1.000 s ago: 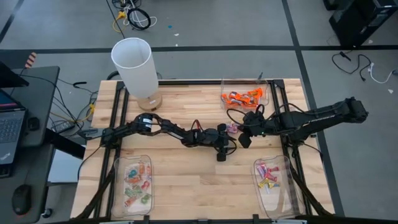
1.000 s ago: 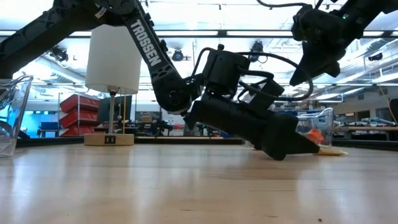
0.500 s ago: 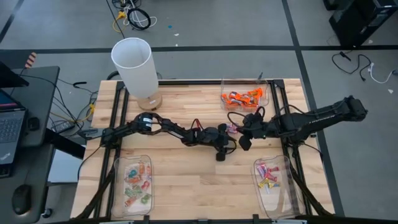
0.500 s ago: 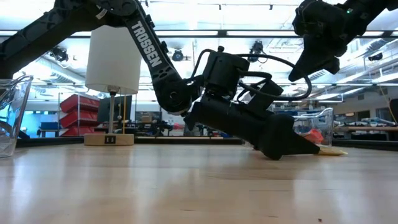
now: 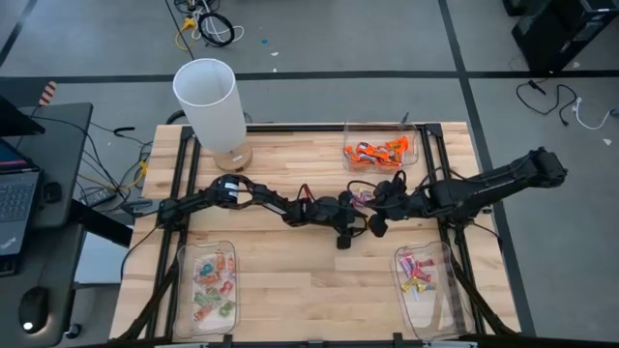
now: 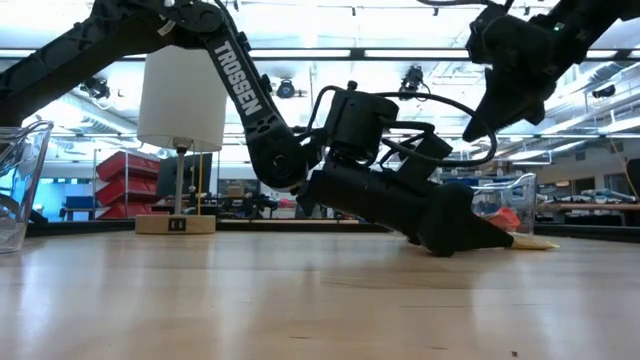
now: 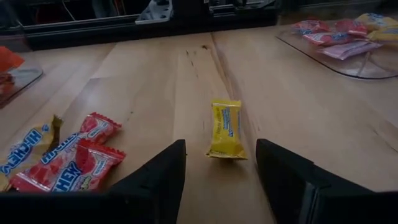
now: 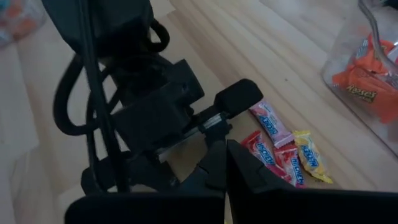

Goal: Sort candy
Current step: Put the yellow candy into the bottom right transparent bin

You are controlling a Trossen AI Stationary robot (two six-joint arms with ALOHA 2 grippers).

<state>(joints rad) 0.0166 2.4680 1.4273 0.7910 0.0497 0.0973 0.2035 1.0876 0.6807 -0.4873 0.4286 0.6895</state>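
Observation:
A yellow candy [image 7: 226, 129] lies flat on the wooden table [image 7: 348, 124], just ahead of my left gripper [image 7: 221, 180]. That gripper is open and low over the table's middle [image 5: 355, 215], one finger on either side of the candy without touching it. Beside it lies a small pile of red and yellow candy [image 7: 74, 158], also seen in the right wrist view [image 8: 283, 146]. My right gripper [image 8: 227, 165] [image 5: 377, 220] is shut and empty. It hangs above the pile, just right of the left gripper.
Three clear trays stand on the table: one with orange candy at the far right [image 5: 382, 150], one with pink and yellow candy at the near right [image 5: 421, 275], one with green and pink candy at the near left [image 5: 208, 285]. A white lamp [image 5: 211, 101] stands far left.

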